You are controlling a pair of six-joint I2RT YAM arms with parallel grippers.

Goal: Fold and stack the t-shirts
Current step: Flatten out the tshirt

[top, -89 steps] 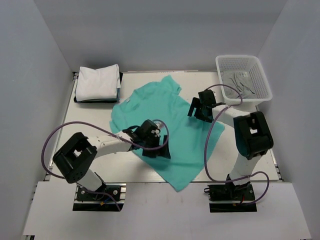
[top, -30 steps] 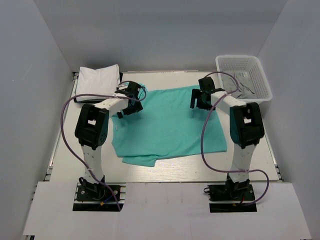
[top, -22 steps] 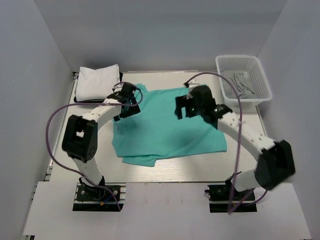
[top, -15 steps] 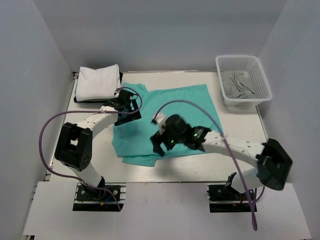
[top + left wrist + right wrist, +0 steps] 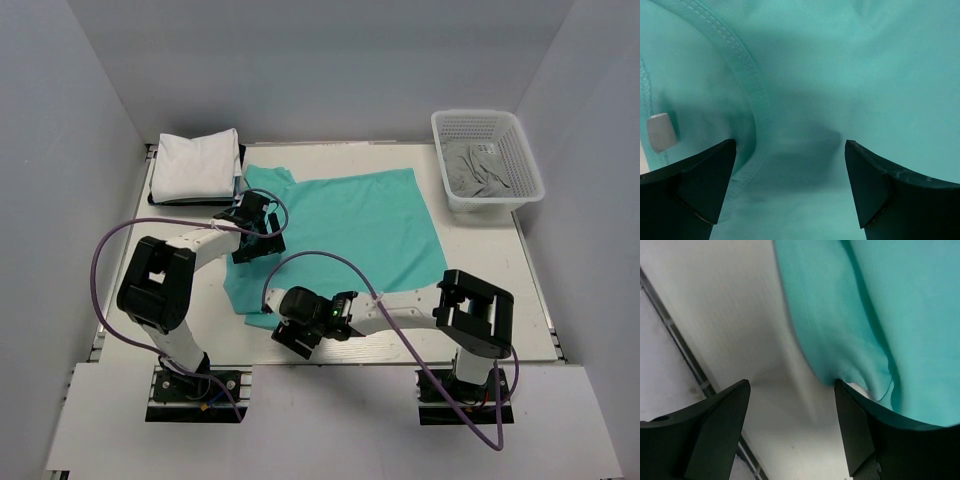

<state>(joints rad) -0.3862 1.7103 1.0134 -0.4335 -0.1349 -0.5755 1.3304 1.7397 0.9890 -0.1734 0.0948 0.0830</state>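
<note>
At the near edge of the desk (image 5: 480,270) the right arm reaches far across to the left. The right claw (image 5: 297,337) hangs low at the near-left corner of the teal t-shirt (image 5: 345,235). In the right wrist view, the right claw (image 5: 790,432) is released, its two dark fingers (image 5: 715,425) spread wide. Bare white desk (image 5: 730,330) lies between them, and the shirt's hemmed corner (image 5: 840,315) reaches to just beside the right-hand finger. That view is somewhat blurred.

The teal t-shirt lies spread flat across the middle of the desk, with a little fold at its near-left corner and one sleeve pointing to the far left.

Further in, the left claw (image 5: 256,228) sits over the shirt's left edge. In the left wrist view, the left claw (image 5: 790,187) is also released, fingers (image 5: 695,185) wide apart and gripping nothing. Teal cloth (image 5: 855,65) fills the space between them. A stitched collar seam (image 5: 742,75) curves past the left finger, beside a small pale label (image 5: 661,131).

At the far left, folded white t-shirts (image 5: 195,162) rest stacked on a dark tray (image 5: 190,202), just beside the teal sleeve. At the far right stands a white mesh basket (image 5: 485,116) holding crumpled pale cloth (image 5: 478,170), apart from the teal shirt.
</note>
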